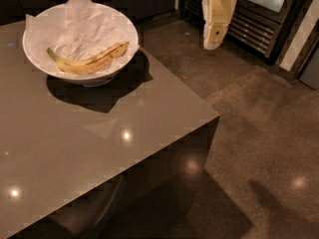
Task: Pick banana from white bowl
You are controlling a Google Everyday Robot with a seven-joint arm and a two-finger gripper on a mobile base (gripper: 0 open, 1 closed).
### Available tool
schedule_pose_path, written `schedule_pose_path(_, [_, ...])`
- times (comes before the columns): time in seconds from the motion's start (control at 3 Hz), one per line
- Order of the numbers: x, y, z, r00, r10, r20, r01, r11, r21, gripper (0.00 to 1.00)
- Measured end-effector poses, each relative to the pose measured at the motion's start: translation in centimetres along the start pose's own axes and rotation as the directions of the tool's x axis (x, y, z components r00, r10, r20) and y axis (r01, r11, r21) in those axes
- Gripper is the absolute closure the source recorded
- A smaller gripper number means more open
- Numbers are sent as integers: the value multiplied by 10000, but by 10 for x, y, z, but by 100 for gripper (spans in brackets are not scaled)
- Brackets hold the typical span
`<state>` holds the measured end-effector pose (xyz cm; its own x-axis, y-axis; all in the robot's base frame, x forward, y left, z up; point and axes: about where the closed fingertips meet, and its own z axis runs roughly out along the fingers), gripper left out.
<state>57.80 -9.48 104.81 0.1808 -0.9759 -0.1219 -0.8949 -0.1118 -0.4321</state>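
Note:
The banana (88,60) is yellow with brown streaks, its greenish stem pointing left. It lies in the white bowl (117,63) on crumpled white paper (82,29), at the table's back left. My gripper (214,40) hangs at the top of the view, off the table's right side over the floor, well to the right of the bowl and nothing shows in it.
The grey table (89,148) has its right corner at mid-frame, with dark speckled floor (259,133) beyond. A dark appliance with a vent grille (259,24) stands at the back right behind the gripper.

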Motion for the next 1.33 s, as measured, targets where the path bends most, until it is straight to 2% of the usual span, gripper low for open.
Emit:
schedule_pose_path(0.33, [-20, -33, 7, 9960, -884, 163, 881, 9960, 160, 0])
schedule_pose_path(0.67, [-48, -64, 15, 9829, -1822, 281, 1808, 9825, 447, 0])
schedule_pose_path(1.0, [-55, -71, 13, 9801, -1857, 698, 1802, 9805, 784, 0])
schedule_pose_path(1.33, [-65, -79, 28, 9693, -2081, 1309, 2018, 9776, 597, 0])
